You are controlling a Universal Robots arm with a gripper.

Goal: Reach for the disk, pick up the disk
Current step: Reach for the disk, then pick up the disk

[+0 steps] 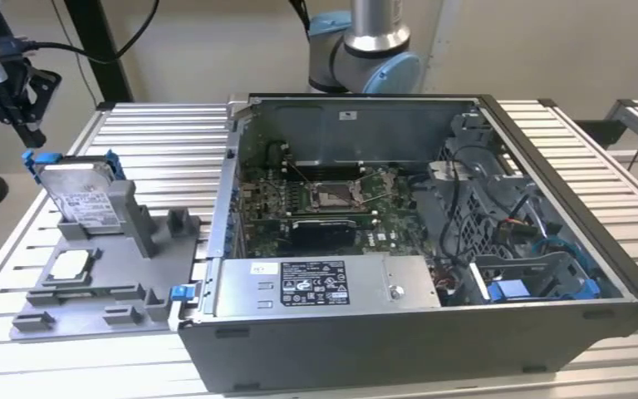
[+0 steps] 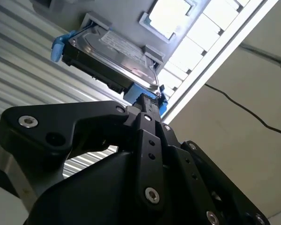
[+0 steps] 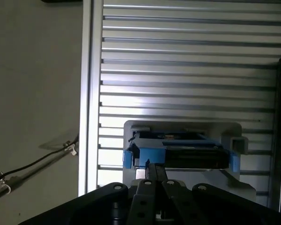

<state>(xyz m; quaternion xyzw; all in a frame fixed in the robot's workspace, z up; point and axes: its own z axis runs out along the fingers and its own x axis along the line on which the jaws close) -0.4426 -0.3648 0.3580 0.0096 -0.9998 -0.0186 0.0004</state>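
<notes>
The disk point(image 1: 76, 193), a silver-grey drive with a white label and blue edge frame, stands upright in a slot of the grey holder point(image 1: 97, 287) at the exterior view's left. My black gripper point(image 1: 29, 133) hangs just above and behind the disk's top edge, apart from it. The second wrist view has the disk point(image 2: 117, 51) seen edge-on, with the gripper point(image 2: 144, 101) close to its blue corner. In the first wrist view the disk point(image 3: 187, 157) lies just beyond the gripper point(image 3: 152, 165). The fingers are shut together with nothing between them.
An open computer case point(image 1: 585, 328) fills the middle and the exterior view's right of the slatted metal table point(image 1: 164, 133). A long grey box point(image 1: 319, 283) sits inside its front. A small square chip point(image 1: 70, 264) lies on the holder. The arm's base point(image 1: 364, 50) stands behind the case.
</notes>
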